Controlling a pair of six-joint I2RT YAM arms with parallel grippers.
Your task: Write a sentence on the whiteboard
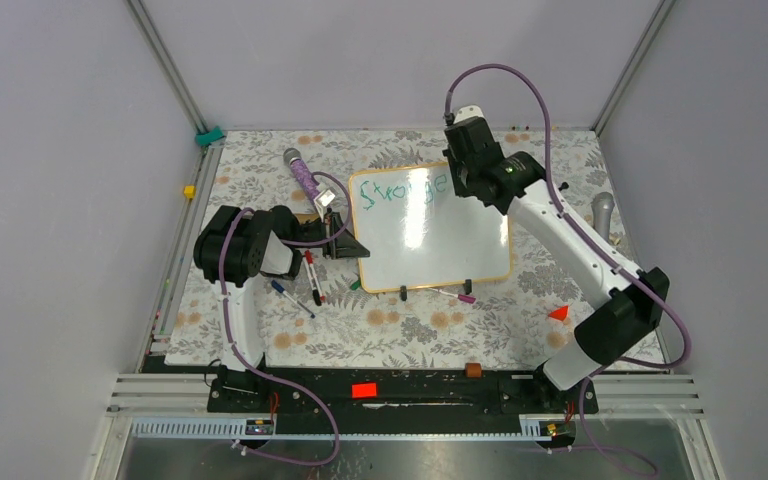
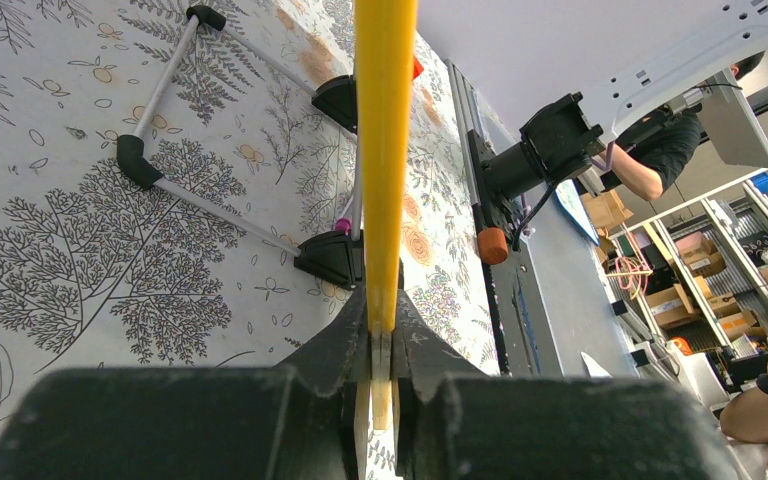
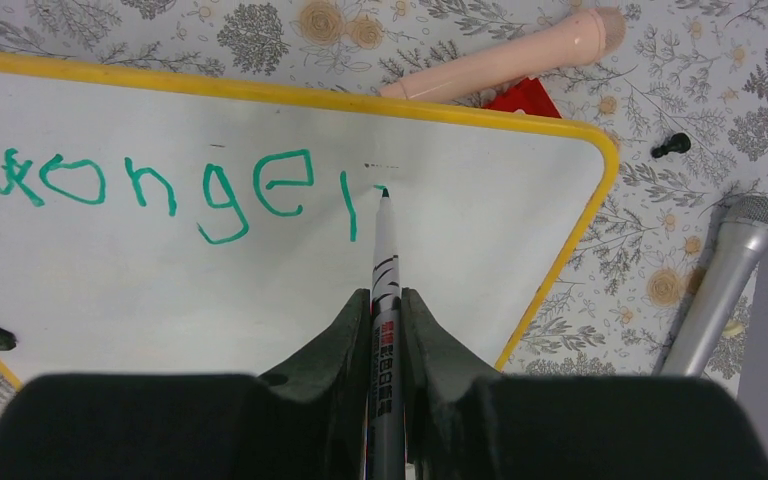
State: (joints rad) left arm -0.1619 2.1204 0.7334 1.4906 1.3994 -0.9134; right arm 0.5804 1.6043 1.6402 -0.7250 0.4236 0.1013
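A: Step in hand?
B: Writing the first line. Pinching a marker (image 3: 384, 255) in the right gripper (image 3: 385, 305), bottom centre of the wrist view, with the tip pressed to the whiteboard (image 3: 160, 290) a little right of the "r" stem, just above mid-frame.
A: And the sentence (image 3: 222, 240)?
B: Green, spanning from the left edge of that view across to the tip. Legible as "onger" so far, minus most of the shoulder of the "r". From overhead, sits in the upper left of the board, itself lying mid-frame on the floral cloth (image 1: 260, 165).
A: Left side?
B: Clamped tight: left gripper (image 2: 382, 345), bottom centre of its view, squeezing the board's yellow frame (image 2: 385, 150). Looks like bracing against sliding.
A: Next move?
B: Probably the rest of the short hook rightward from the stem top to finish the "r", then a lift and a shift down and left to start another line. Calls for light, even pressure and a small stroke, given the rounded right corner of the frame close by. Calls too for a firm brace, or risks wobbling letters.
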